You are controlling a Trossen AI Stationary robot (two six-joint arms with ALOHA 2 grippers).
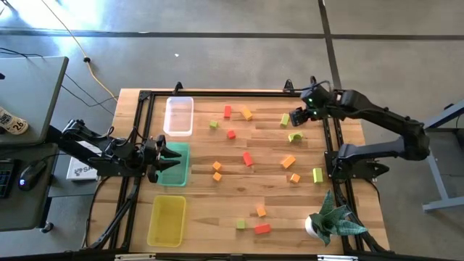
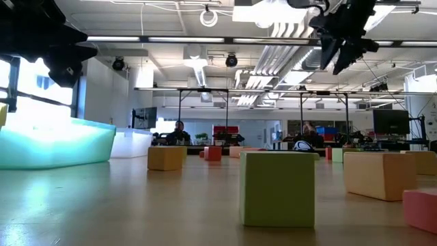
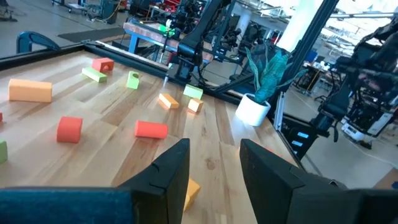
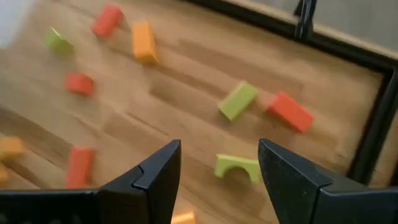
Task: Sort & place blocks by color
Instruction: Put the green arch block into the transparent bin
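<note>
Wooden table (image 1: 268, 188) — blocks (image 1: 248, 159) scattered; left gripper (image 1: 172, 158), right gripper (image 1: 293, 120) both parted, empty.

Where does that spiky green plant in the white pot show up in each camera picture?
High view: the potted plant is at the bottom right.
Low view: not in it.
Left wrist view: right of centre, in the upper half.
Right wrist view: not in it.
Shared landmark: the right arm, also in the left wrist view.

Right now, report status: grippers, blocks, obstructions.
Left gripper open, empty, over the green tray. Right gripper open, empty, above the green arch block. Blocks scattered on the table, none seen in trays. Nothing blocking.
</note>
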